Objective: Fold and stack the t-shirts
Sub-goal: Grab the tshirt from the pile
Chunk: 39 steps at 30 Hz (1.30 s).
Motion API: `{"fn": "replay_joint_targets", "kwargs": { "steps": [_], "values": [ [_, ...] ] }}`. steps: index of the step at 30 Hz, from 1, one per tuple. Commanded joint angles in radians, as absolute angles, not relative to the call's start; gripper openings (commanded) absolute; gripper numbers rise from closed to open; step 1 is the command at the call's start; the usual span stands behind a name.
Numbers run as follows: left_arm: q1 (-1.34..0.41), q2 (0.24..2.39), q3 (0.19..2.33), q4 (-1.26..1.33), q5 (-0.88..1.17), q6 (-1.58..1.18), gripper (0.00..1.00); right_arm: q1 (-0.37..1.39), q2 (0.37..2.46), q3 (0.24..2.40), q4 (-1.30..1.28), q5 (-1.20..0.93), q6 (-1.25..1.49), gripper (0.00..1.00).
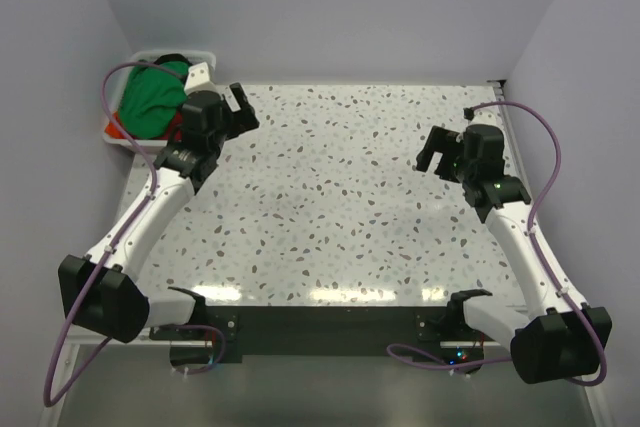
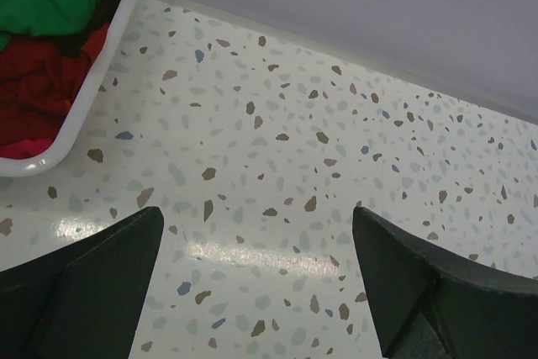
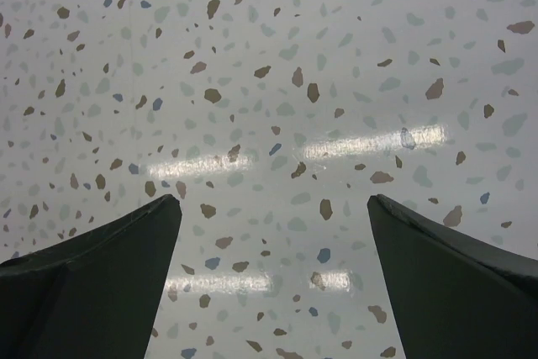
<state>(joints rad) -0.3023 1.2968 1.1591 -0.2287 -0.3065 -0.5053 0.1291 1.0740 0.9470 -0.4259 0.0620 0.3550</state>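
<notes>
My left gripper (image 1: 240,107) and right gripper (image 1: 435,152) gape empty. I'd pinch the bright green fabric t-shirt (image 1: 155,97) (ten o'clock, topmost) shallowly.

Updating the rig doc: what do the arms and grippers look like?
The left arm and right arm have white link shells with bulky black joint housings. A purple cable loops along each. The left gripper and right gripper have plain dark, wedge-shaped fingers. A small green light glows near the right wrist. No markings are legible.
</notes>
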Motion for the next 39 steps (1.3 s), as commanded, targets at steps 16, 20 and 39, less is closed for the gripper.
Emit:
{"fn": "replay_joint_targets", "kwargs": {
  "steps": [16, 20, 39],
  "values": [
    [-0.273, 1.459, 1.320, -0.323, -0.515, -0.565, 1.00, 0.132, 1.132, 1.022, -0.410, 0.104, 0.405, 0.99],
    [-0.253, 1.534, 1.410, -0.353, -0.534, -0.554, 0.99, 0.136, 1.198, 1.057, -0.381, 0.087, 0.442, 0.99],
    [0.077, 1.877, 1.629, -0.226, -0.310, -0.590, 0.83, 0.233, 1.663, 1.322, -0.223, 0.037, 0.465, 0.97]
  ]
}}
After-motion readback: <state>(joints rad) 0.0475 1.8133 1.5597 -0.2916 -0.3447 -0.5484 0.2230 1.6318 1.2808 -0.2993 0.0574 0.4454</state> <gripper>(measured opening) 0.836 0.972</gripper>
